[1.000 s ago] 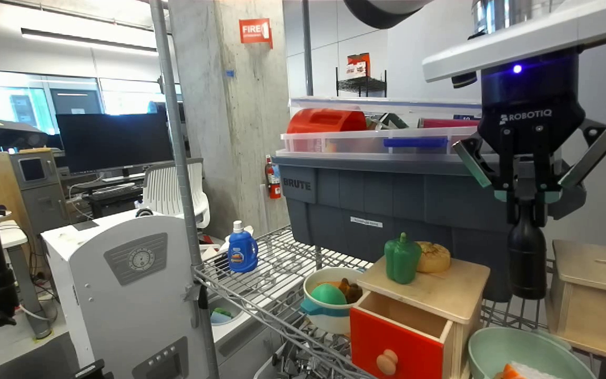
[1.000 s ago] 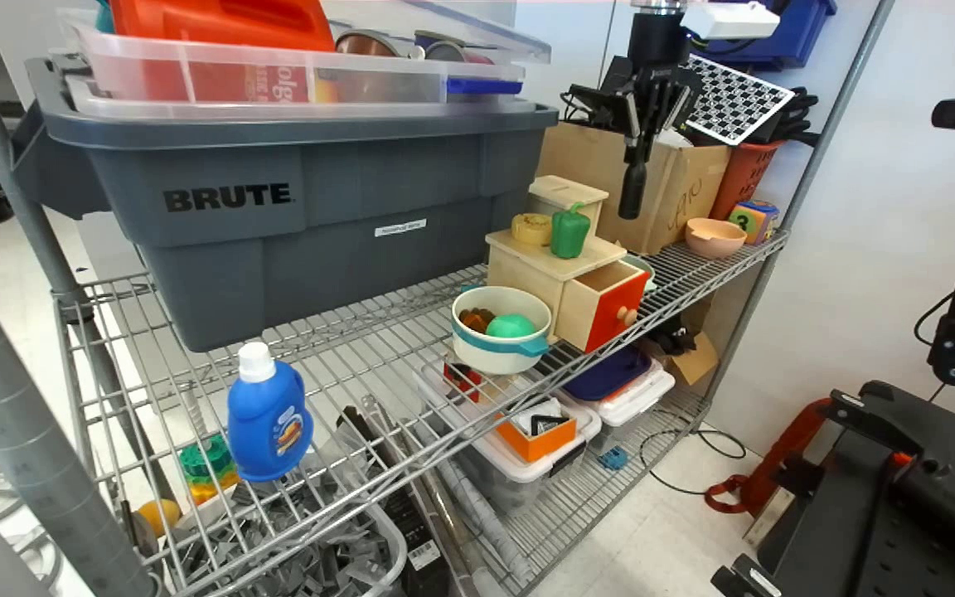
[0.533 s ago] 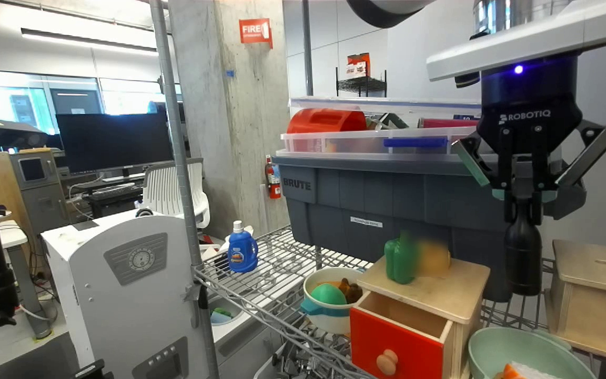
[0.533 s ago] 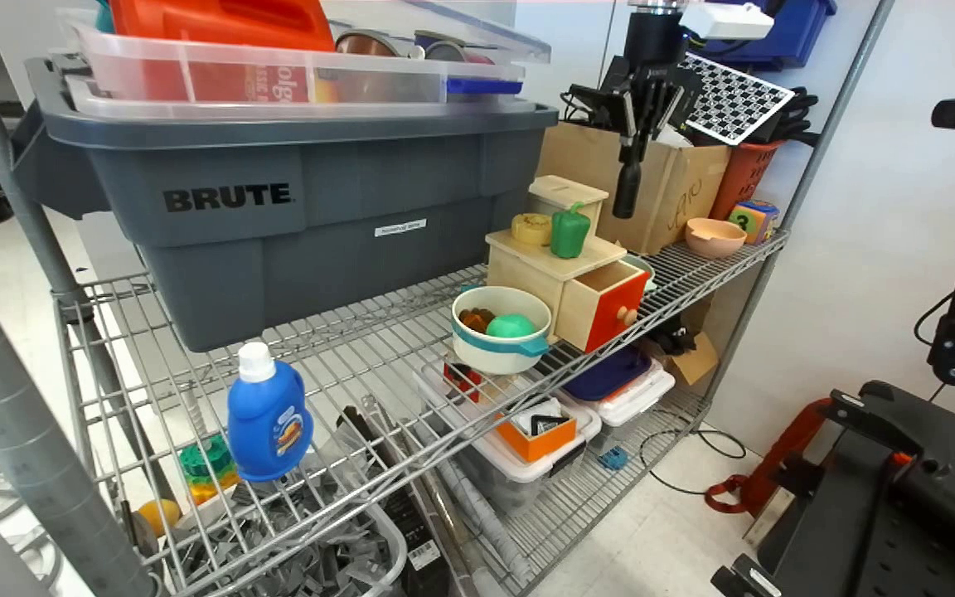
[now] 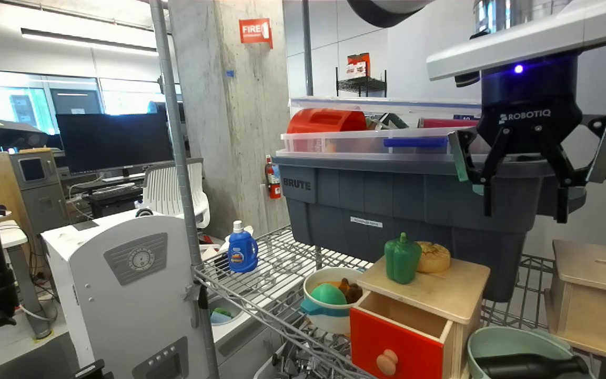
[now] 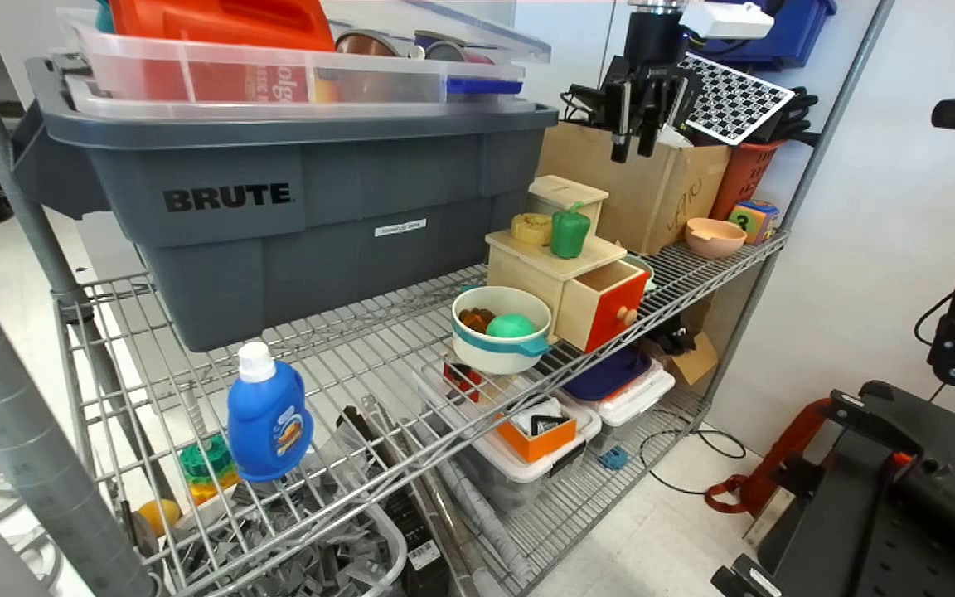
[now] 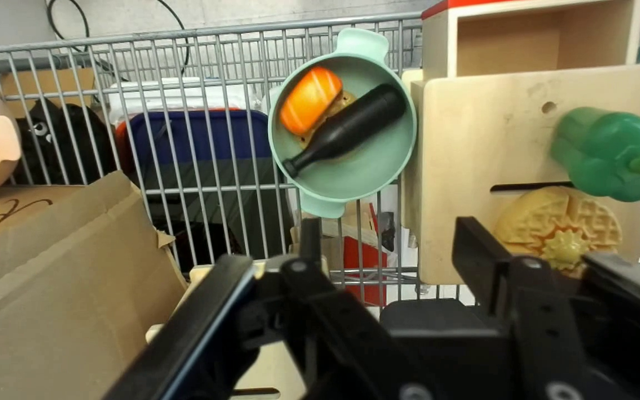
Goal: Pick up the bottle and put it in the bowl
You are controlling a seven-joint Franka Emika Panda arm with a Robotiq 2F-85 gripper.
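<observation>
Wrist view has the bottle (image 7: pixel 348 128) on its side in the bowl (image 7: pixel 375 173), neck slanting to the lower left, its end near the wall. Beside it lies an orange piece (image 7: pixel 310 100), with a brown piece (image 7: pixel 335 108) partly covered by both.

Half a second ago the bottle hung upright, neck up, from the gripper (image 5: pixel 525 215). Now the fingers (image 5: pixel 487 202) stand wide apart — nothing between them — at about the same height as before, well above the bowl. In an exterior view the bottle lies across the spot where the orange piece showed; the bowl's lower part runs out of frame.

Little else has changed: the pepper (image 5: pixel 402 259) and waffle (image 5: pixel 433 257) sit as before on the box (image 5: pixel 440 293), its red drawer (image 5: pixel 392 337) pulled out — and the blue jug (image 6: pixel 270 423) is unmoved.
</observation>
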